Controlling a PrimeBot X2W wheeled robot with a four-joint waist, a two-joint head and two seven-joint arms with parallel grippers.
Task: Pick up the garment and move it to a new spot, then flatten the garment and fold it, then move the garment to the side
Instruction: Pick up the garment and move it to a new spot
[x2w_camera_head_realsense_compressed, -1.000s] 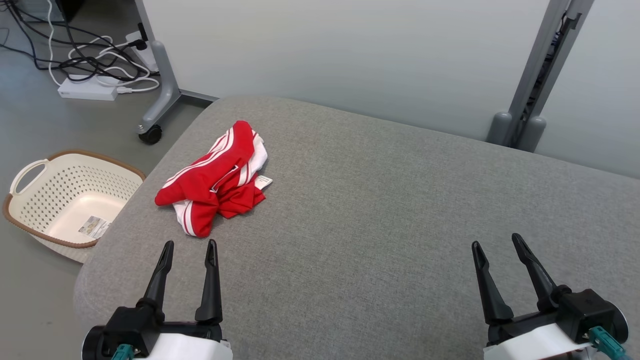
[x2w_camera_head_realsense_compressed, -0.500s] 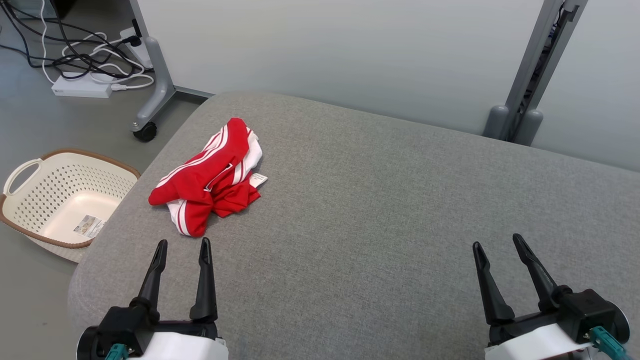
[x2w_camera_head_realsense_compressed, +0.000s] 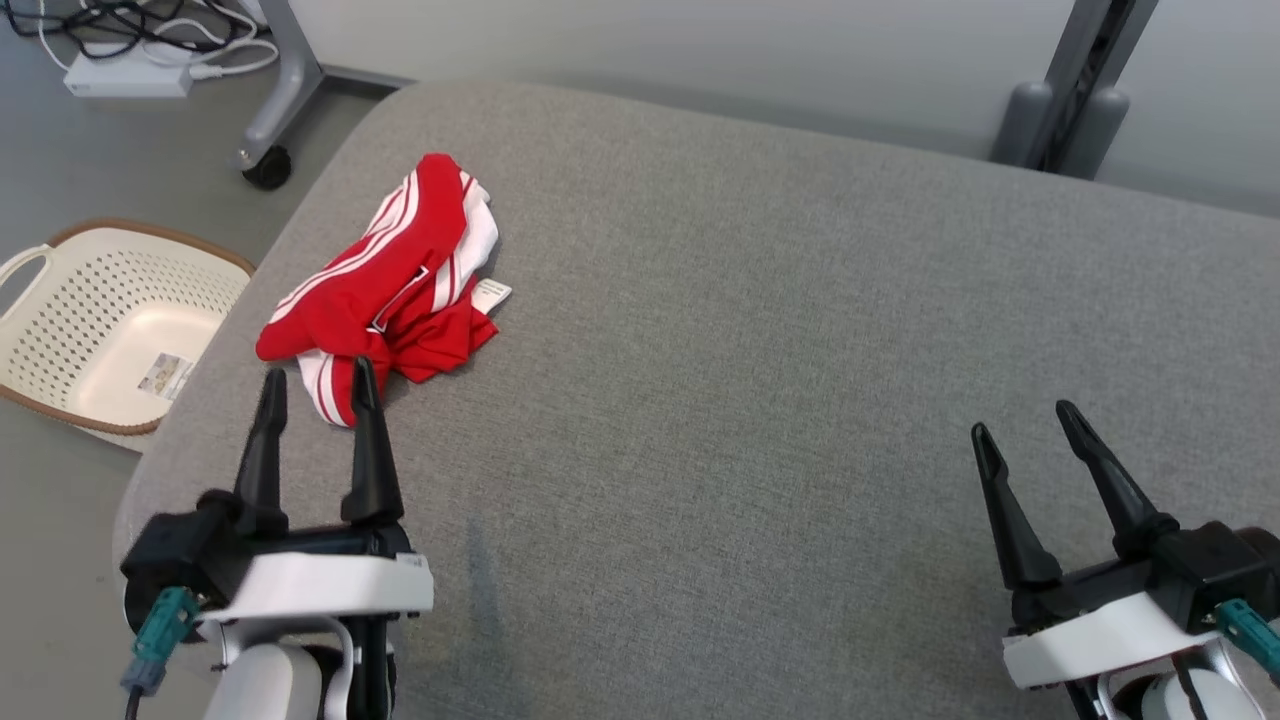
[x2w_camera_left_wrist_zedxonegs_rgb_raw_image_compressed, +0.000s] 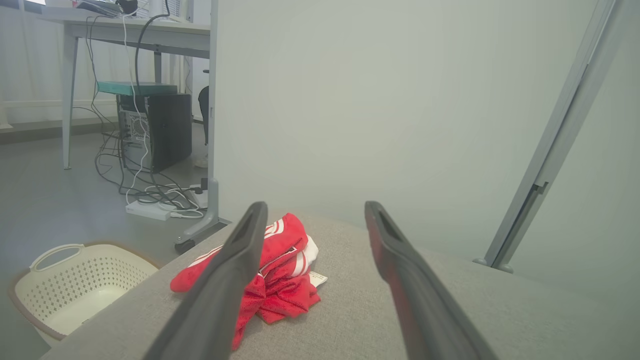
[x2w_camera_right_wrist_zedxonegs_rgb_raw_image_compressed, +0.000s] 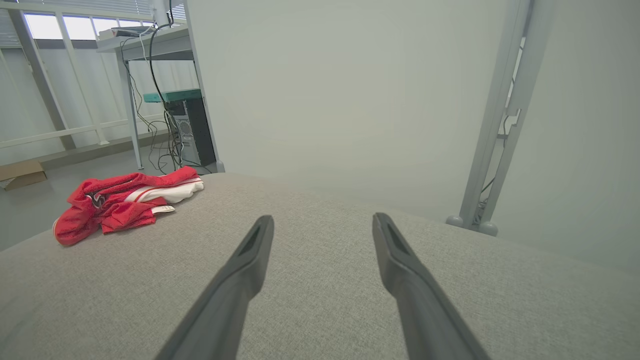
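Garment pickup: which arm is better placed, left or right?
Left. The left fingers are open, with their tips well above the table and short of the garment. The right fingers, also open, hover far across the grey cushion.

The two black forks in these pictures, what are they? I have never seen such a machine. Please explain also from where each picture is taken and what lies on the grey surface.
They are the robot's two grippers, its hands. The head view looks down from a camera on the robot's head: the left gripper at lower left, the right gripper at lower right. The other two pictures come from cameras on the wrists, looking along each gripper's own fingers. On the grey surface lies a crumpled red and white garment; a pale basket stands on the floor beside. Both grippers are open and hold nothing; the left one is close to the garment.
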